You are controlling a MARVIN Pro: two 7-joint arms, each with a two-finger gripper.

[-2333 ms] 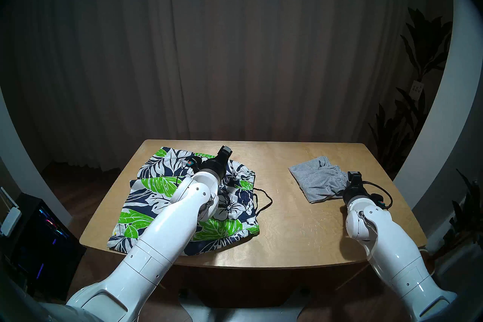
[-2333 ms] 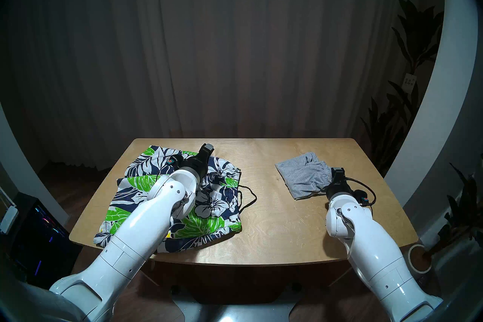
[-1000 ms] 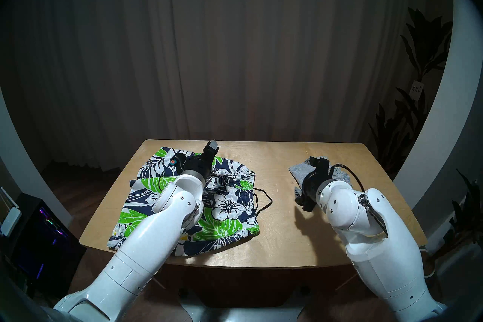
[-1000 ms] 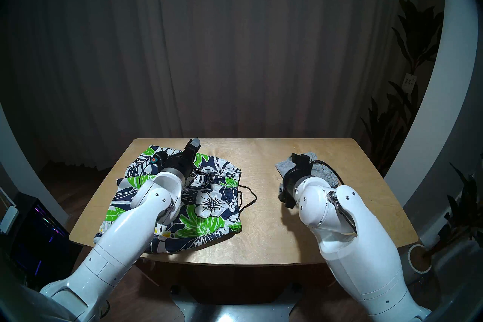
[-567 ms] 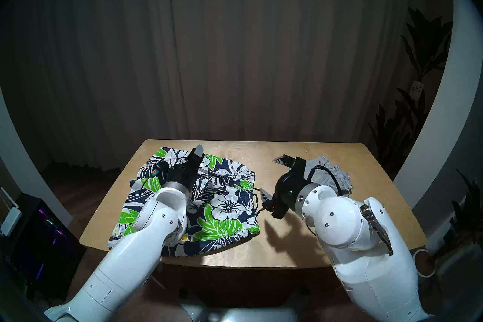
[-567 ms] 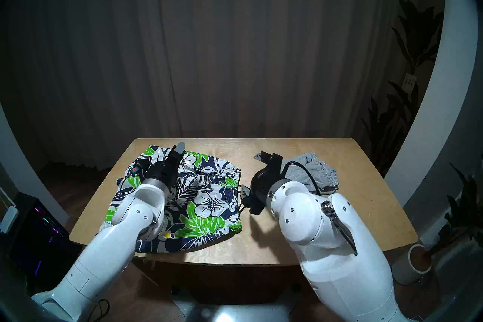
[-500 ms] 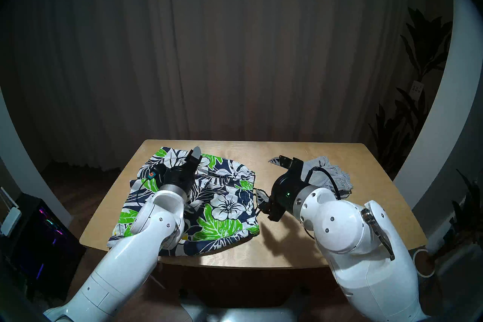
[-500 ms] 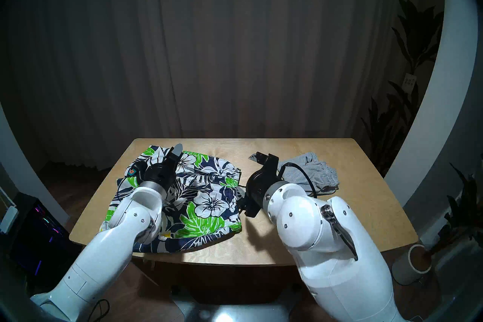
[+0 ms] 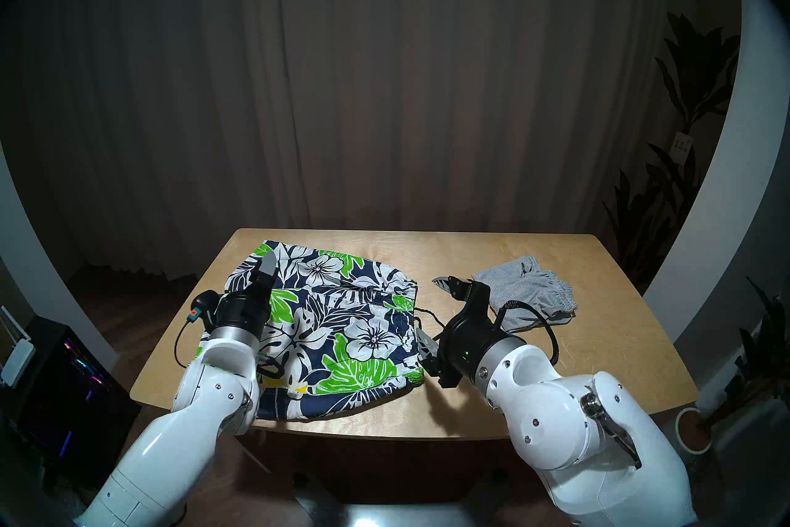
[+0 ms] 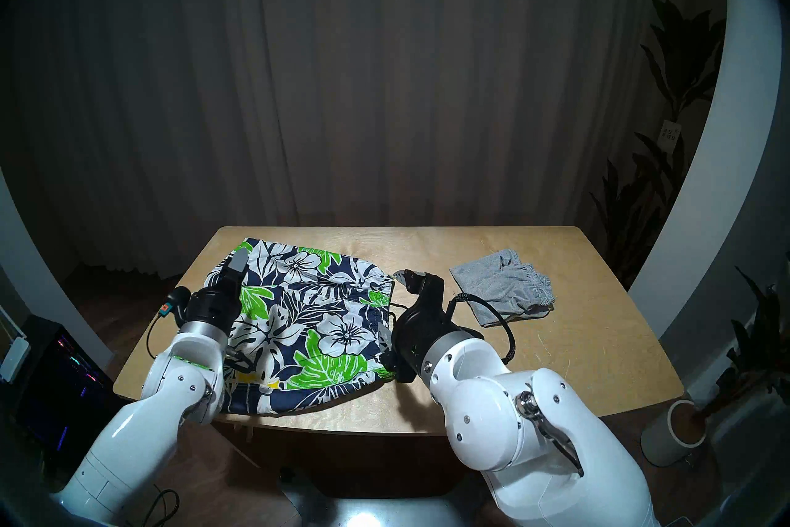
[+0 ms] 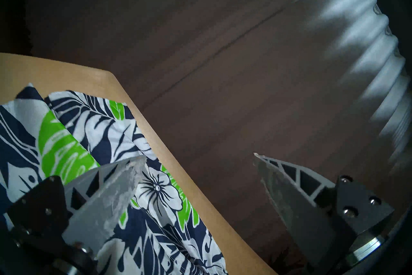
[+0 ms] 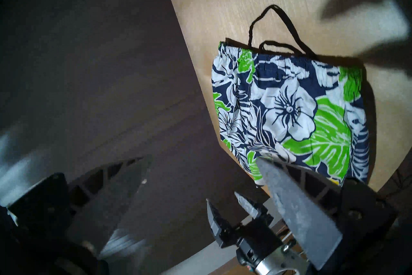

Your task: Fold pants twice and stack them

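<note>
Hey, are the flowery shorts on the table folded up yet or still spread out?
Spread out. The floral shorts lie flat across the table, drawstring trailing loose.

The left pincer [image 9: 268,271] pointed forward, roughly level, its jaws spread wide and empty. The right pincer [image 9: 436,312] angled forward-left and slightly downward, jaws likewise wide apart, gripping nothing.
</note>
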